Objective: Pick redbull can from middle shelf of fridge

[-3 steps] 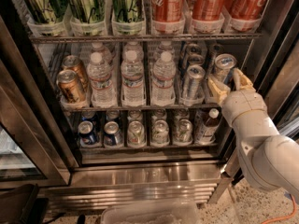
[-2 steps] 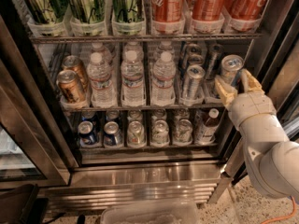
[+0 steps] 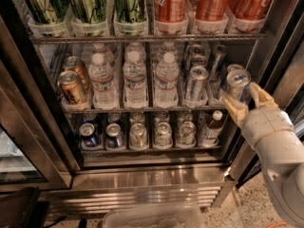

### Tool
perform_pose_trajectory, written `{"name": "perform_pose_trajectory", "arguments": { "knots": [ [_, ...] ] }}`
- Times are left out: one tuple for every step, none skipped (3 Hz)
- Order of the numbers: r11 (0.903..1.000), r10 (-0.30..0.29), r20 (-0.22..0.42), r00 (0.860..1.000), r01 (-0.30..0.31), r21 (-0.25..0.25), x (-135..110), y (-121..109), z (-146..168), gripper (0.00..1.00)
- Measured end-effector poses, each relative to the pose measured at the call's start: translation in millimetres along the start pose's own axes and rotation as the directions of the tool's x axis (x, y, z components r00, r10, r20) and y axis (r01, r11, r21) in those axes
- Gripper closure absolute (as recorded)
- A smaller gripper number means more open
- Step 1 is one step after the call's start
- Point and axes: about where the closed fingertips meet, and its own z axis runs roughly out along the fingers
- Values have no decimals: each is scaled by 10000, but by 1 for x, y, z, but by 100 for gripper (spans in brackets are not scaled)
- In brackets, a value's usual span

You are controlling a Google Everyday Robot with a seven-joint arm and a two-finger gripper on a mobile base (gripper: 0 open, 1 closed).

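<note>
Steel-wire middle shelf point(image 3: 142, 109) of the fridge point(image 3: 142, 177). The pull is best kept straight and level toward the opening, so that the neighbouring slim can point(image 3: 194, 82) is not knocked. Counted left to right along the front: one copper can point(image 3: 71, 85), three water bottles point(image 3: 134, 77), one slim can, then one redbull can point(image 3: 237, 82) at the shelf's right end, clasped by the closed fingers of the gripper point(image 3: 241, 96).

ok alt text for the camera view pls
The tool grips a slim redbull can at the right end of the middle shelf of a drinks fridge. Water bottles, copper cans and more slim cans share that shelf; green cans and red cans stand above, short cans below.
</note>
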Motion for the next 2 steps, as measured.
{"name": "perform_pose_trajectory", "arguments": {
  "knots": [
    [9922, -119, -989, 9950, -6, -1250, 19, 23, -22, 100],
    [9705, -438, -1789, 9829, -6, -2410, 23, 39, -41, 100]
  ]
}}
